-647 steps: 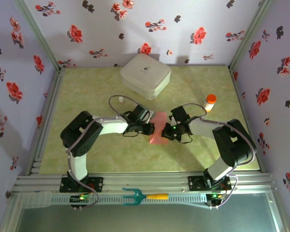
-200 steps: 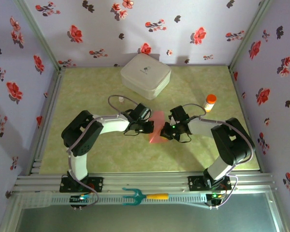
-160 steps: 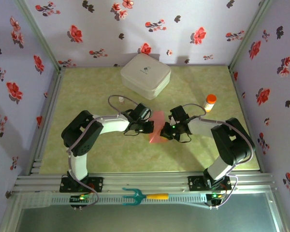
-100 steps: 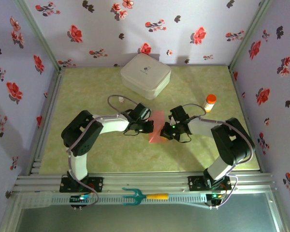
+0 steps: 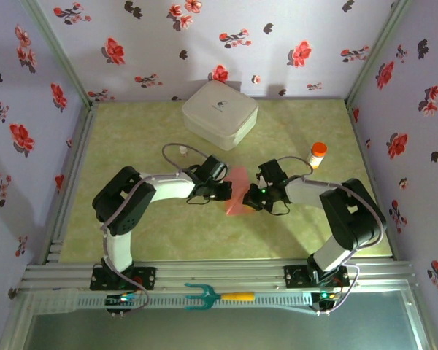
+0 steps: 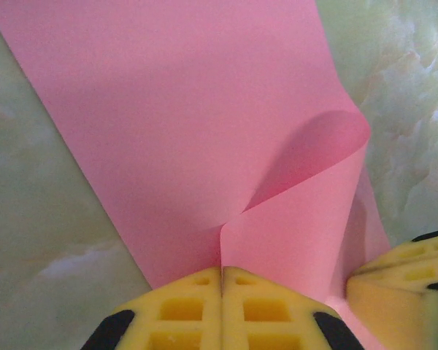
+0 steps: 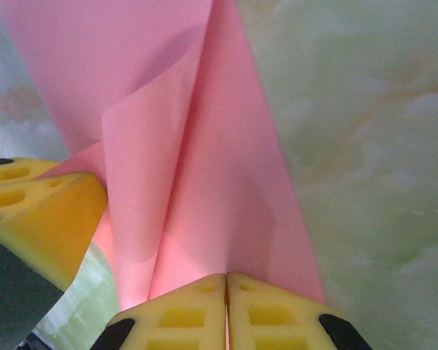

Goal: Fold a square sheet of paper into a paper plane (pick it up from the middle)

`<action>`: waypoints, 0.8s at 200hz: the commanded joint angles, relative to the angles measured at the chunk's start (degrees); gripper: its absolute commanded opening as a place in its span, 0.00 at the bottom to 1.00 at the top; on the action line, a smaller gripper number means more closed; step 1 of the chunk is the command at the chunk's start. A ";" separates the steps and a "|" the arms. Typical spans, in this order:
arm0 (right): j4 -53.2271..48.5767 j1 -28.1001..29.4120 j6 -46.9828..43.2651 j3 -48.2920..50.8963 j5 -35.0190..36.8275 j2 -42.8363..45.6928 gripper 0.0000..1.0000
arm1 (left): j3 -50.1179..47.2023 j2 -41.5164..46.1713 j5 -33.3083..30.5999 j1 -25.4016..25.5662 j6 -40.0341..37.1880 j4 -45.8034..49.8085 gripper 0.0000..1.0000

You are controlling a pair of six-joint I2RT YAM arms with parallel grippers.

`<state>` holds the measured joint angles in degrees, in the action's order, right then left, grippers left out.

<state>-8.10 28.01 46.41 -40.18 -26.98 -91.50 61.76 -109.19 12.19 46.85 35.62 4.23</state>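
Mid-table, between both wrists, we see the thin pink-red square sheet of paper point(image 5: 239, 191) curled into a loose fold on the green marbled tabletop point(image 5: 146, 138). We mark the yellow-padded left gripper point(image 6: 222, 271) pinched fully closed on one edge. The yellow-padded right gripper point(image 7: 226, 277) is starting to open over the sheet, just beside the left one. A white rounded plastic box point(image 5: 220, 114) sits well behind, with a small orange-capped bottle point(image 5: 317, 154) to the right.

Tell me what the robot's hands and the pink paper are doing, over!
Left hand: shut on square sheet of paper. Right hand: starting to open over it. Sheet curled between them. White box, bottle clear.
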 commanded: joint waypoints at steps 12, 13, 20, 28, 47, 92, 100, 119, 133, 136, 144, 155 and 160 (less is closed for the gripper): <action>-0.03 -1.68 1.82 0.26 1.63 4.73 0.10 | -0.83 -0.86 -1.29 -0.70 -0.53 1.75 0.00; -0.05 -1.70 1.83 0.27 1.60 4.74 0.10 | -0.80 -0.90 -1.29 -0.70 -0.54 1.75 0.00; 0.16 -1.79 1.96 0.02 1.15 4.89 0.10 | -0.76 -0.85 -1.22 -0.79 -0.55 1.75 0.00; 0.58 -1.82 2.18 -0.22 0.55 4.81 0.10 | -0.62 -1.09 -1.04 -0.80 -0.60 1.75 0.00; 3.43 -1.76 3.79 -0.03 -0.71 4.19 0.08 | -0.50 -1.38 -0.65 -0.86 -0.56 1.66 0.00; 7.89 -1.73 5.77 -1.78 -2.90 0.43 0.00 | -0.64 -1.19 -0.63 -0.75 -0.59 1.56 0.00; 8.30 -1.73 5.92 -2.13 -3.01 -0.07 0.00 | -0.59 -1.16 -0.59 -0.80 -0.61 1.57 0.00; 8.99 -1.72 6.12 -3.44 -3.79 -1.56 0.00 | -0.51 -1.37 -0.55 -0.79 -0.64 1.66 0.00; 9.67 -1.64 6.41 -4.05 -4.19 -2.15 0.00 | -0.41 -1.37 -0.50 -0.78 -0.72 1.74 0.00; 9.68 -1.64 6.41 -4.17 -4.24 -2.25 0.00 | -0.42 -1.38 -0.50 -0.79 -0.67 1.75 0.00; 9.64 -1.64 6.32 -4.37 -4.14 -2.44 0.00 | -0.49 -1.32 -0.50 -0.75 -0.65 1.73 0.00; 10.03 -1.64 6.39 -4.71 -4.65 -3.24 0.00 | -0.63 -1.36 -0.51 -0.77 -0.64 1.58 0.00; 10.49 -1.60 6.50 -4.93 -5.27 -3.78 0.00 | -0.57 -1.35 -0.50 -0.79 -0.55 1.57 0.00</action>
<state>0.32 26.46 51.72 -43.24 -30.22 -93.47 61.76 -109.19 12.21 46.81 35.62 4.21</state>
